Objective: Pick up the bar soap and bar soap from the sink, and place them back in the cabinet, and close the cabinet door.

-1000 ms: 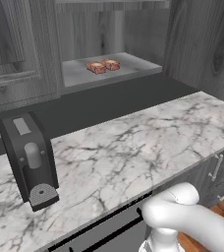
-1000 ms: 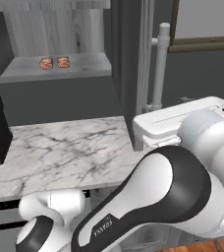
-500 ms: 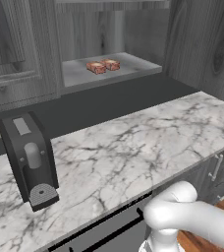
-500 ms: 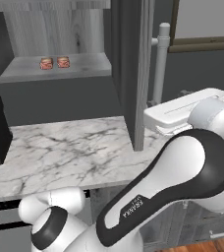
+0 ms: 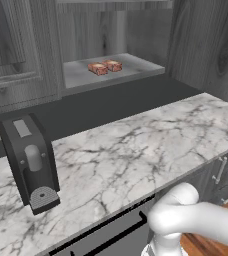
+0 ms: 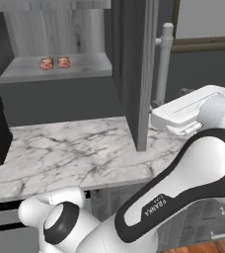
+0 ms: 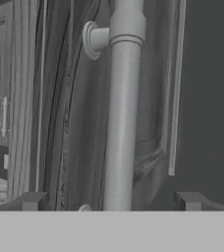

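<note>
Hand view: door handle (image 7: 124, 113) close up.

Cabinet (image 5: 111, 35) — open front; shelf (image 5: 131, 72) bare to the right of two soaps (image 5: 105, 67), which sit side by side toward its left-centre.
Door (image 6: 134, 74) — swung out edge-on over the counter (image 5: 136, 145), walling off the cabinet's right side.
Handle (image 7: 124, 108) — upright bar standing straight ahead of the gripper (image 7: 111, 201), between its spread fingertips, near.
Counter — wide bare marble below the cabinet; coffee machine (image 5: 28, 162) stands at its left end, well apart from the door.
</note>
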Robot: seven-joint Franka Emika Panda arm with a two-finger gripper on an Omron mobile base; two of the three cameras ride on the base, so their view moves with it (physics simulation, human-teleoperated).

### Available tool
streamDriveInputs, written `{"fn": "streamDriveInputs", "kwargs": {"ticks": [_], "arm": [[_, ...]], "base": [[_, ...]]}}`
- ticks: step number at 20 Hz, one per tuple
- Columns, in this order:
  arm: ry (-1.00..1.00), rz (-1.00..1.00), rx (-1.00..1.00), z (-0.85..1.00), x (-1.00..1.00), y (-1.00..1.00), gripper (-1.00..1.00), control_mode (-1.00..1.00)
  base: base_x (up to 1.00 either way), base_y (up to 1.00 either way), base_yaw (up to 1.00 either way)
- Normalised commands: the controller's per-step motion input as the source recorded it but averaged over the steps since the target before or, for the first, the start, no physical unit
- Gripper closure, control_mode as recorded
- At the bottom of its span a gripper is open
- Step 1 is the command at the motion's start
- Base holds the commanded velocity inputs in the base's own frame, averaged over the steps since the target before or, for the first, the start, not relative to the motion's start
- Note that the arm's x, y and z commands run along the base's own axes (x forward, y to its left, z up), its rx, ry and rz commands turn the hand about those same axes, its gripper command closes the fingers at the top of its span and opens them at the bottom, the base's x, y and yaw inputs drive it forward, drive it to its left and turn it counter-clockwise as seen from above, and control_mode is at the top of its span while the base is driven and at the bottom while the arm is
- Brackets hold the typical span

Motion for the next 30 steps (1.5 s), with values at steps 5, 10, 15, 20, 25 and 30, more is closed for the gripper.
{"fn": "streamDriveInputs", "kwargs": {"ticks": [5,10,15,20,25,30], "arm": [[0.0,0.03,0.0,0.0,0.1,0.25,-1.0,-1.0],[0.01,0.0,0.0,-0.05,0.18,0.64,-1.0,-1.0],[0.02,0.0,0.0,-0.08,0.17,0.71,-1.0,-1.0],[0.0,0.0,0.02,-0.01,0.2,0.67,-1.0,-1.0],[0.0,0.0,0.06,0.0,0.07,0.55,-1.0,-1.0],[0.0,0.0,0.05,0.0,0.02,0.54,-1.0,-1.0]], "base": [[0.0,0.0,0.0],[0.0,0.0,0.0],[0.0,0.0,0.0],[0.0,0.0,0.0],[0.0,0.0,0.0],[0.0,0.0,0.0]]}}
